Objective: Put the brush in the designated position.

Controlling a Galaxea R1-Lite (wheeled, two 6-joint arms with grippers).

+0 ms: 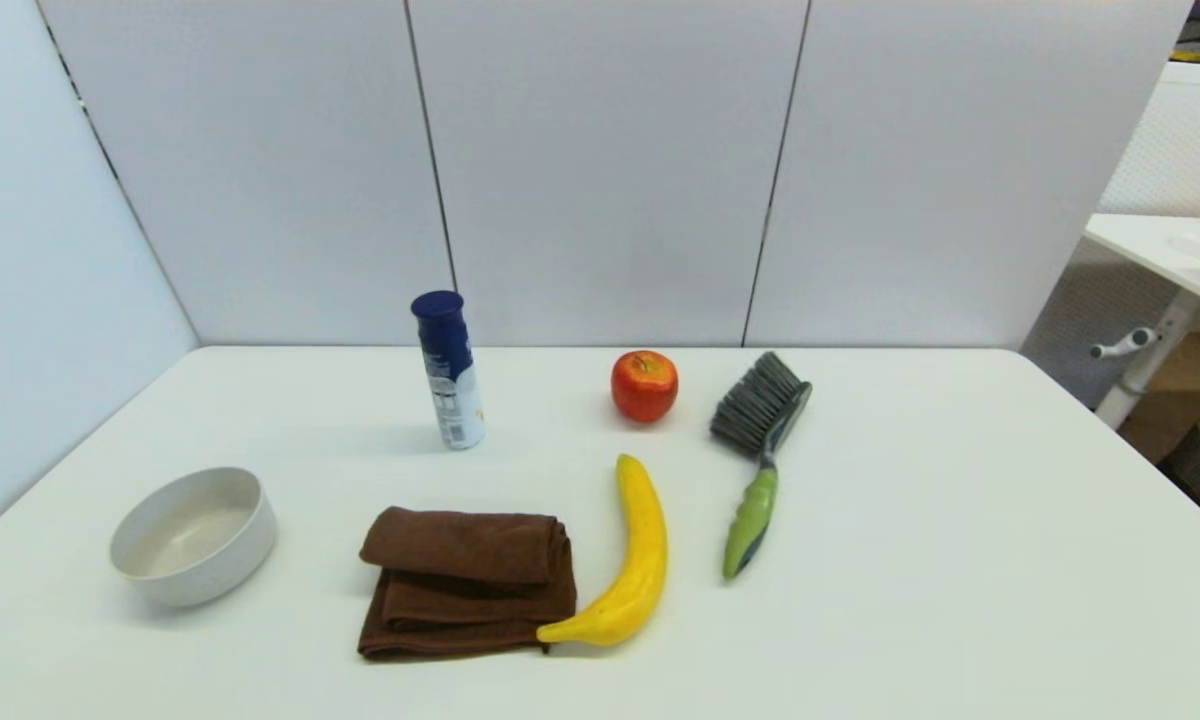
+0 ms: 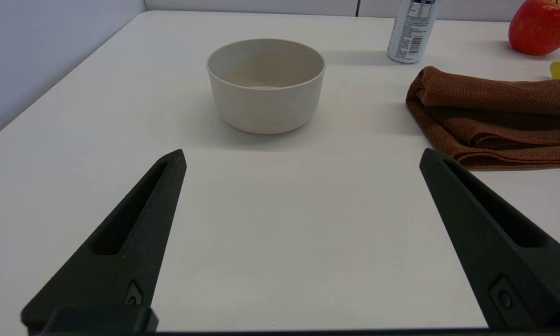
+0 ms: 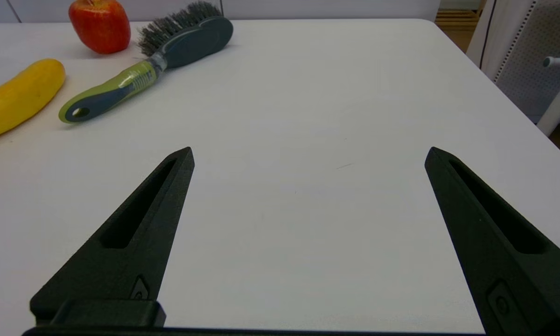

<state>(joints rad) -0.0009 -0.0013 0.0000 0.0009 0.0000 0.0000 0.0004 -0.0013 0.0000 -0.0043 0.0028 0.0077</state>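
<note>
A: Head view. Neither arm shows. The brush (image 1: 760, 455) lies flat on the table (image 1: 960, 520), right of centre, bristles toward the far edge, green handle toward the near edge. The apple (image 1: 645, 385) sits just beside the bristle head; the banana (image 1: 630, 560) lies near the handle, apart from it.

B: Other items?

A: Spray can (image 1: 448, 370) upright toward the far edge, brown towel (image 1: 465, 580) touching the banana's near end, bowl (image 1: 193, 535) toward the left edge.

B: Left wrist view?

A: Left pincer (image 2: 302, 156) spread wide, holding nothing, low over bare table near the near edge, facing the bowl. Looks idle.

B: Right wrist view?

A: Right pincer (image 3: 309, 154) also spread and holding nothing, over bare table toward the right edge; the brush is well apart from it. No marked target spot is visible.

B: Risks?

A: Judgement: a careless approach could knock the banana or roll the apple. Gripping the tapered handle near its end may let the heavier head swing down.
</note>
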